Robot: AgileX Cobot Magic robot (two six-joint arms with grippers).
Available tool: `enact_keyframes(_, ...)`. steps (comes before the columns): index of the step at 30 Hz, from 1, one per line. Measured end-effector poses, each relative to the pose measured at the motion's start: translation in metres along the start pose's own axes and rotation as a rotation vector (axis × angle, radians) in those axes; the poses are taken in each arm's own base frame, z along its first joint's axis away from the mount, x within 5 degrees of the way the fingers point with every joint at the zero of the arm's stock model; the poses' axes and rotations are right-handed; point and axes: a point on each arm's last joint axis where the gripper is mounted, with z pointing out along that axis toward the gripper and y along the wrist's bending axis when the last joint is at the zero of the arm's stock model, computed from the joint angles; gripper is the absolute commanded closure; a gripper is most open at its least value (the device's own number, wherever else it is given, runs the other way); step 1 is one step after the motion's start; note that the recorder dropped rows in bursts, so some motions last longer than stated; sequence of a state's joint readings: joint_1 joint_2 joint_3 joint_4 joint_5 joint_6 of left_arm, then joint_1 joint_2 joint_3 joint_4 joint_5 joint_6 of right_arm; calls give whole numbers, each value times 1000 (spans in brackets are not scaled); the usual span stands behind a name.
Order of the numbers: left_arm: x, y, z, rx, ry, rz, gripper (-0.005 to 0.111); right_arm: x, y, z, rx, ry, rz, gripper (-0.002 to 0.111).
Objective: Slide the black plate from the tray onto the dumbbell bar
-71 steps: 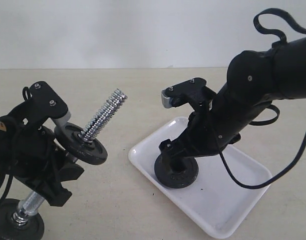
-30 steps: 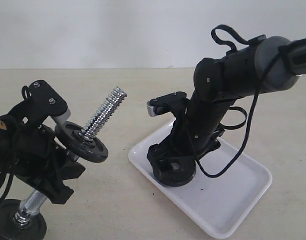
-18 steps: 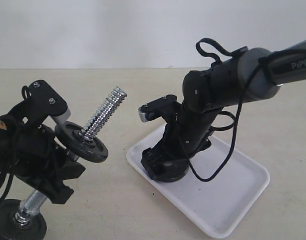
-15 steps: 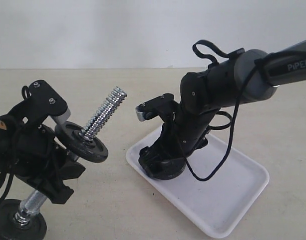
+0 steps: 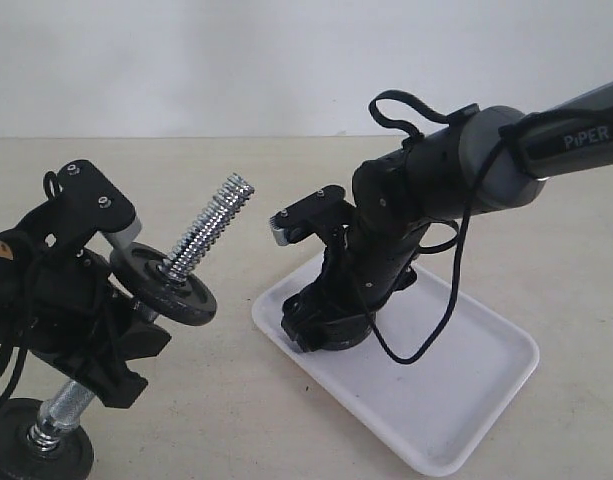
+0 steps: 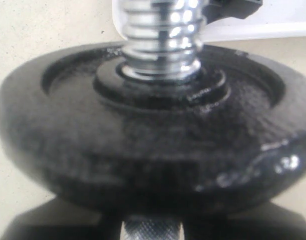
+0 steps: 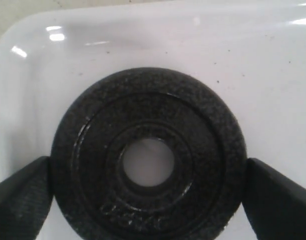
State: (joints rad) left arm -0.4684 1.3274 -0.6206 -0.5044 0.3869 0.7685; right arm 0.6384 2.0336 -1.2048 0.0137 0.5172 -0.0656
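Note:
The black plate (image 7: 192,125) lies flat at the tray's left corner (image 5: 336,335), and white shows through its centre hole. My right gripper (image 7: 149,197) is shut on it, with one finger (image 7: 23,195) against each side of its rim. The white tray (image 5: 466,400) sits on the table at the right. At the left, my left gripper (image 5: 91,350) is shut on the knurled handle (image 6: 152,231) of the dumbbell bar. The bar's threaded chrome end (image 5: 208,232) points up and to the right, bare above a black disc (image 5: 171,290).
A second black disc (image 5: 31,455) sits on the bar's lower end at the bottom left. The beige table (image 5: 236,420) lies between bar and tray. A black cable (image 5: 456,300) loops off the right arm over the tray.
My right gripper has come down to the black plate at the tray's left corner and shut on it. The tray shifted slightly left. The left arm and bar have stayed still.

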Motion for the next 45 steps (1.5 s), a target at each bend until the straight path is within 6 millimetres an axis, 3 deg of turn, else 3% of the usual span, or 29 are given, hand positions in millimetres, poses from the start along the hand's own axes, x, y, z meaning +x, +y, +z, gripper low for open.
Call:
enact_keyframes(18,0,0,0,0,0,0,102,1,-1,-1,5,34,9,19)
enact_keyframes(24,0,0,0,1,0,-2,102,13,0,-4,5,174,14,19)
enact_keyframes(29,0,0,0,1,0,0,102,35,-1,-11,8,428,10,19)
enact_keyframes(45,0,0,0,1,0,0,102,34,-3,-11,32,394,-2,19)
